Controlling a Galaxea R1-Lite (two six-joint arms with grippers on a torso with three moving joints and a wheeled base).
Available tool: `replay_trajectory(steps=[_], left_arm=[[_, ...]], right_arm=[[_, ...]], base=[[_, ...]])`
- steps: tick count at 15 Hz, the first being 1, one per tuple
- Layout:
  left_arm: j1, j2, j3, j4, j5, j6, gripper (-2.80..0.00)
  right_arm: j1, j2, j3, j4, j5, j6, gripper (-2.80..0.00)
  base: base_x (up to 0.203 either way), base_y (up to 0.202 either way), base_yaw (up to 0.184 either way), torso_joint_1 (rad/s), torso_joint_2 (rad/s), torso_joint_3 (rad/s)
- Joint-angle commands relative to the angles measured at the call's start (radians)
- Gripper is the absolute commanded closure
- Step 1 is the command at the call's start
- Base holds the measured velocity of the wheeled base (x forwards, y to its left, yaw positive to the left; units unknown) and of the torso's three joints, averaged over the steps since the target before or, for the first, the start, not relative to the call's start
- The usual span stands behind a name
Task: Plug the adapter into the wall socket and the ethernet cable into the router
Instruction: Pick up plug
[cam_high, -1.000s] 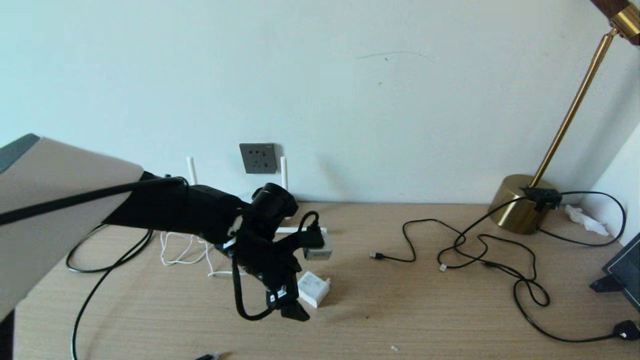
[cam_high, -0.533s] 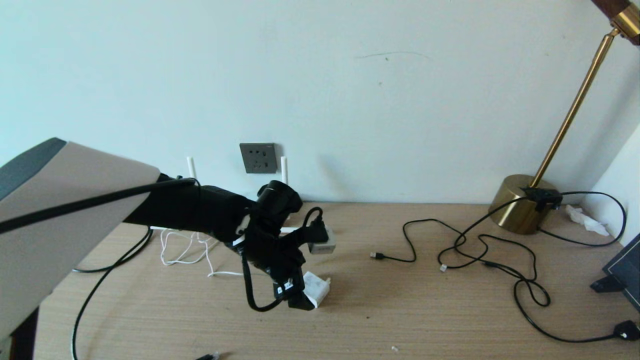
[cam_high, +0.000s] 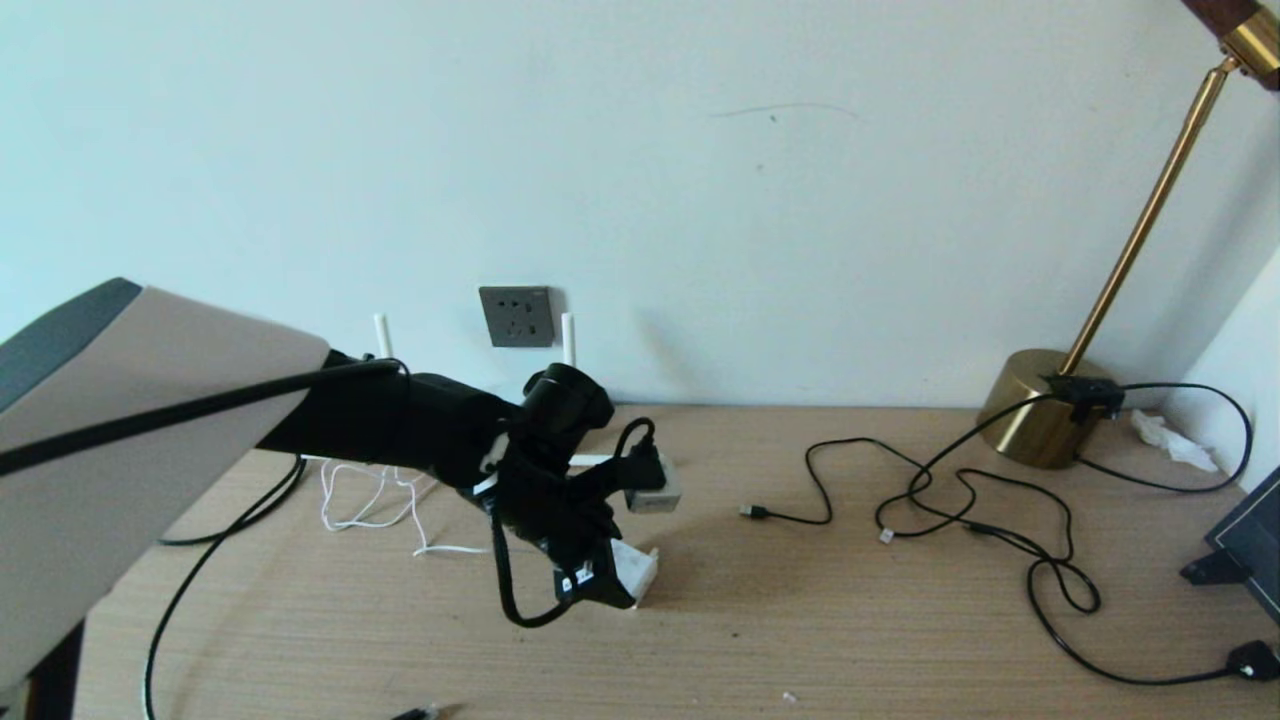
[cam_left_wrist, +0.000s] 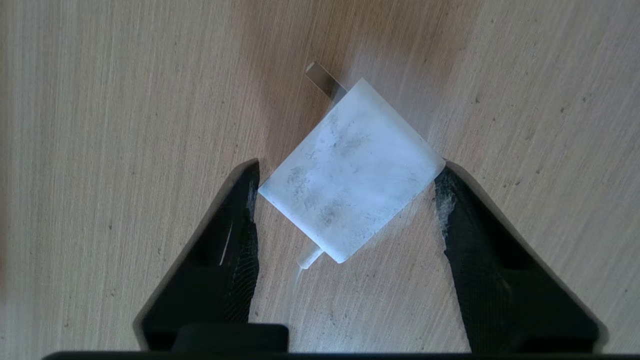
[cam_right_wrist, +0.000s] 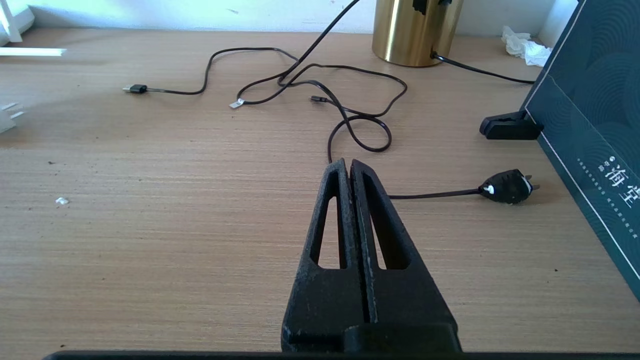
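Observation:
The white adapter (cam_left_wrist: 350, 170) lies flat on the wooden desk, its metal prong pointing away and a short white stub poking out at the near corner. My left gripper (cam_left_wrist: 346, 182) is open and straddles it, one fingertip beside each of two opposite corners. In the head view the adapter (cam_high: 638, 572) shows just beside that gripper (cam_high: 605, 588). The dark grey wall socket (cam_high: 516, 316) sits on the wall behind. Two router antennas (cam_high: 567, 341) rise beside it; my arm hides the router body. The black ethernet cable (cam_high: 190, 580) runs along the desk's left. My right gripper (cam_right_wrist: 348, 165) is shut and empty, low over the desk.
A brass lamp base (cam_high: 1045, 405) stands at the back right, its black cord looping over the desk to a plug (cam_high: 1255, 660). A thin USB cable (cam_high: 755, 512) lies mid-desk. A dark box (cam_right_wrist: 590, 125) stands at the right edge.
My left gripper has moved slightly right over the adapter, so its open fingers now stand on either side of it. The right arm has not moved.

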Motion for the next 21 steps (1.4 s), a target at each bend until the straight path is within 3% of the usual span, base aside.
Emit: replay_trajectory(steps=[1,5,13,18,21], left_arm=[[0.000,-0.007,0.008,0.009,-0.002,0.004,0.00],[0.053,-0.072,0.102,0.018,0.031,0.009,0.00],[0.372,-0.237,0.279,0.022,0.041,0.154,0.00],[0.652,-0.316,0.363,0.074,0.037,0.355,0.00],[0.713,-0.365,0.446,0.083,0.032,0.390,0.00]], right_arm=[[0.000,0.000,0.000,0.000,0.000,-0.001,0.00],[0.000,0.000,0.000,0.000,0.000,-0.001,0.00],[0.000,0.000,0.000,0.000,0.000,-0.001,0.00],[0.000,0.000,0.000,0.000,0.000,-0.001,0.00],[0.000,0.000,0.000,-0.001,0.000,-0.001,0.00]], base=[[0.000,0.000,0.000,0.000,0.00,0.000],[0.000,0.000,0.000,0.000,0.00,0.000],[0.000,0.000,0.000,0.000,0.00,0.000],[0.000,0.000,0.000,0.000,0.00,0.000],[0.000,0.000,0.000,0.000,0.00,0.000]])
